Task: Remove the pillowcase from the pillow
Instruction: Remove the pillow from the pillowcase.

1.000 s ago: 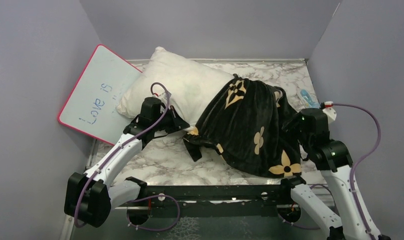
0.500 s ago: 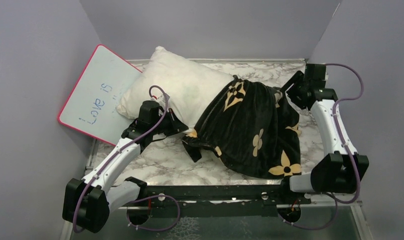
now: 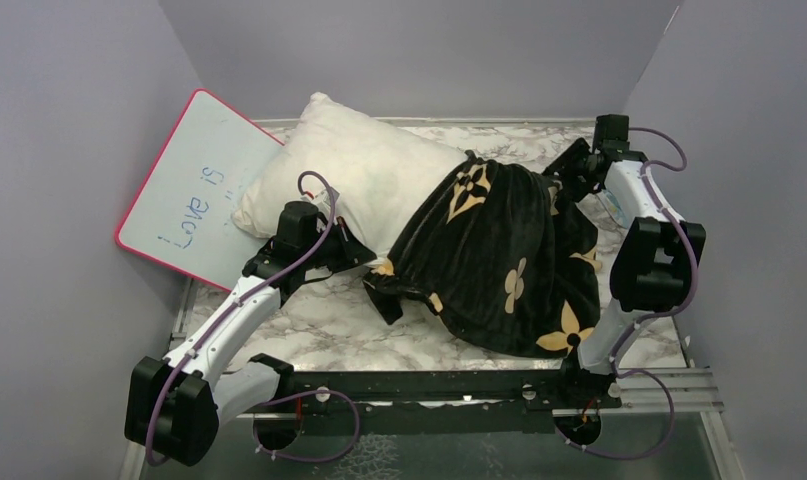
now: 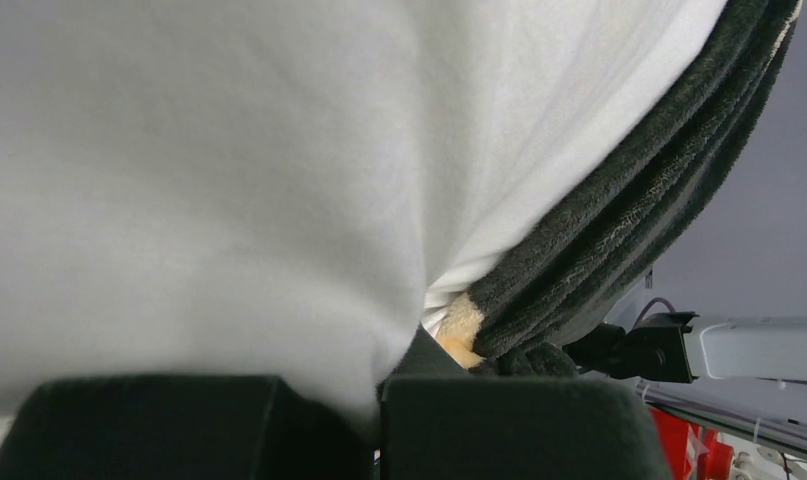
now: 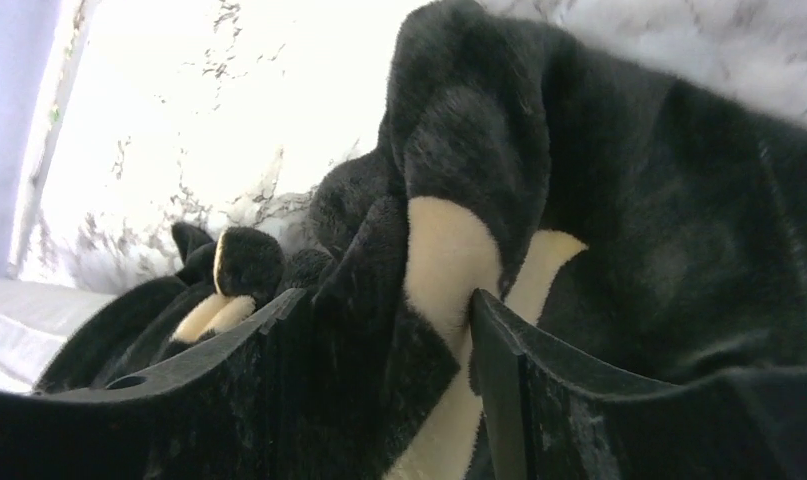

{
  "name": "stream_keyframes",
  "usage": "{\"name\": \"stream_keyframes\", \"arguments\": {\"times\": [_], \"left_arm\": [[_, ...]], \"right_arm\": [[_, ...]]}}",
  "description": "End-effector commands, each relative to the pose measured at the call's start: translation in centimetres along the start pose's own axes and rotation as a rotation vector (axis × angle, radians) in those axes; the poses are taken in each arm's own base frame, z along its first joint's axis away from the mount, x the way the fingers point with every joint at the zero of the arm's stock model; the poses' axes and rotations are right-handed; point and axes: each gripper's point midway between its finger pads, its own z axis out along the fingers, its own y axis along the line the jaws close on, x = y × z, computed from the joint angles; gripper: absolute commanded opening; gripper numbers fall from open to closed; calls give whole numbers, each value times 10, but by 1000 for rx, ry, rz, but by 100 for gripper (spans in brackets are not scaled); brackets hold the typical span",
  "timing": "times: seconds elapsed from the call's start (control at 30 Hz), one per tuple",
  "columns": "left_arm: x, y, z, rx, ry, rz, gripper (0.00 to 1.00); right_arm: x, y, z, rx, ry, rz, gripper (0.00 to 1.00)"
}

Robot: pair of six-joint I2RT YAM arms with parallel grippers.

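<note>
The off-white pillow (image 3: 359,170) lies slanted across the table's far left. The black pillowcase (image 3: 499,260) with tan flower motifs covers its right half, bunched toward the near right. My left gripper (image 3: 357,250) is at the pillow's near edge, just left of the pillowcase's opening. In the left wrist view it (image 4: 379,400) is shut on a pinch of white pillow fabric (image 4: 229,180), with the pillowcase edge (image 4: 619,220) beside it. My right gripper (image 3: 564,180) is at the pillowcase's far right edge. In the right wrist view it (image 5: 379,350) is open, astride a fold of pillowcase (image 5: 679,220).
A pink-rimmed whiteboard (image 3: 194,185) leans against the left wall beside the pillow. Grey walls close in the marble table (image 3: 329,320) on three sides. The right arm's elbow (image 3: 654,255) stands high over the table's right edge.
The right arm has swung from the near right side of the pillowcase up to its far right edge. The left arm and the pillow have stayed put.
</note>
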Motion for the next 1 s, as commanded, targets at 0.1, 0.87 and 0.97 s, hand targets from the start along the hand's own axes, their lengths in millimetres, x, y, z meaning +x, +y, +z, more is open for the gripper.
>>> {"name": "stream_keyframes", "arguments": {"times": [0.1, 0.87, 0.97], "left_arm": [[5, 4, -3, -6, 19, 3, 0], [5, 7, -5, -19, 0, -14, 0], [5, 7, -4, -18, -1, -16, 0]], "right_arm": [[-4, -19, -2, 51, -35, 56, 26], [-97, -160, -127, 460, -432, 176, 5], [-81, -131, -113, 272, -341, 109, 14]]}}
